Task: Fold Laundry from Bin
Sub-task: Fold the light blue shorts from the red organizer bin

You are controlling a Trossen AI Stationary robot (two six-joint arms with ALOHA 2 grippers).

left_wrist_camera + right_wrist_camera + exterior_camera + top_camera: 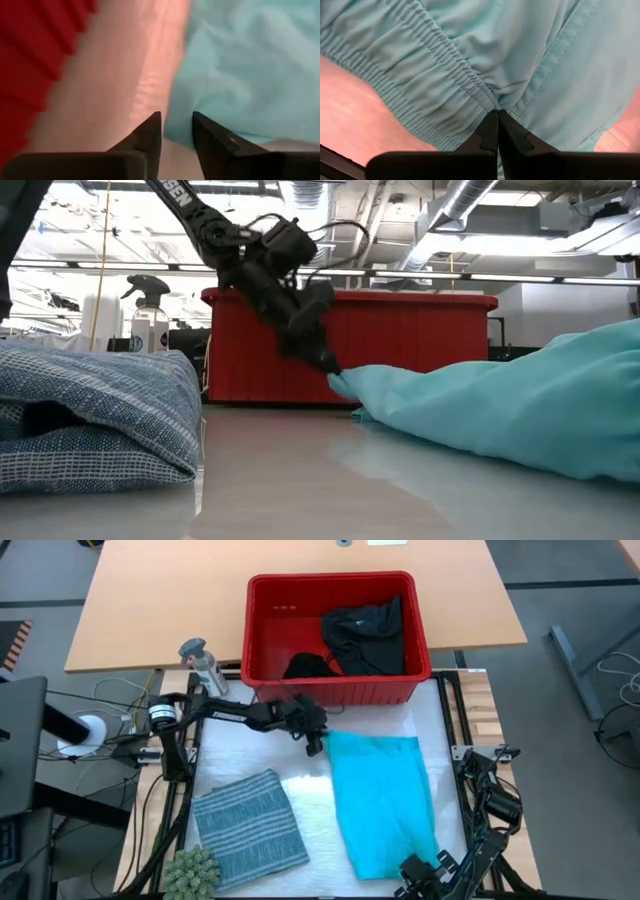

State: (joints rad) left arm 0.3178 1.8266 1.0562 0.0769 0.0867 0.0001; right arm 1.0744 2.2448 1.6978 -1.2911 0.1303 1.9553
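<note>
A turquoise garment (381,802) was laid out flat on the white table (310,785), just in front of the red bin (335,688) and to the right of a folded blue-grey striped garment (248,823). The left gripper (316,745) was positioned at the far left corner of the turquoise garment, close to the front wall of the bin. In the left wrist view its fingers (150,131) were seen narrowly parted, with the edge of the turquoise cloth (250,70) lying just beyond the tips; whether any cloth was caught between them could not be told. In the low view the same gripper (328,366) was angled down onto the corner of the cloth (500,415), with the bin (420,345) behind it.

The right gripper (425,870) was placed at the near edge of the turquoise garment. In the right wrist view its fingers (490,131) were pressed together on the gathered elastic waistband (445,95) of the garment.

Black garments (365,638) were left inside the bin. A spray bottle (202,662) was stood beside the bin on its left, and a small green plant (192,873) was seen at the near left corner of the table, touching the striped garment.
</note>
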